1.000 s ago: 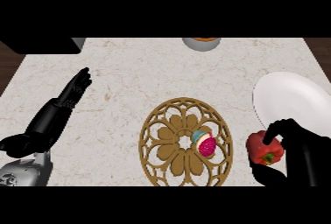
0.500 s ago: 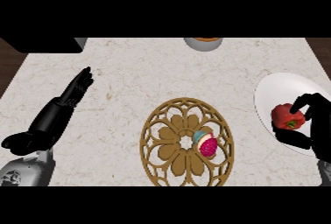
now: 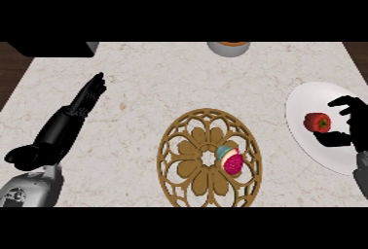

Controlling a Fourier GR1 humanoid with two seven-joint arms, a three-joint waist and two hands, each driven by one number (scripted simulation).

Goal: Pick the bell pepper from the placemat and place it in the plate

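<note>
Even, bright light on the pale counter (image 3: pixel 179 82), no glare, almost no shadows

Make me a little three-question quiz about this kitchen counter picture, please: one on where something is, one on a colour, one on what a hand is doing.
1. Where is the bell pepper?
A. on the white plate
B. on the placemat
C. in the bowl

2. What colour is the placemat?
A. blue
B. golden brown
C. white

3. How does the left hand look?
A. curled round the pepper
B. pressing on the plate
C. open, fingers straight, holding nothing

Answers:
1. A: the red pepper shows over the plate at the counter's right, beside the right hand.
2. B: its cut-out flower pattern is golden brown on the pale marble counter.
3. C: it lies stretched out at the left, away from every object.
</note>
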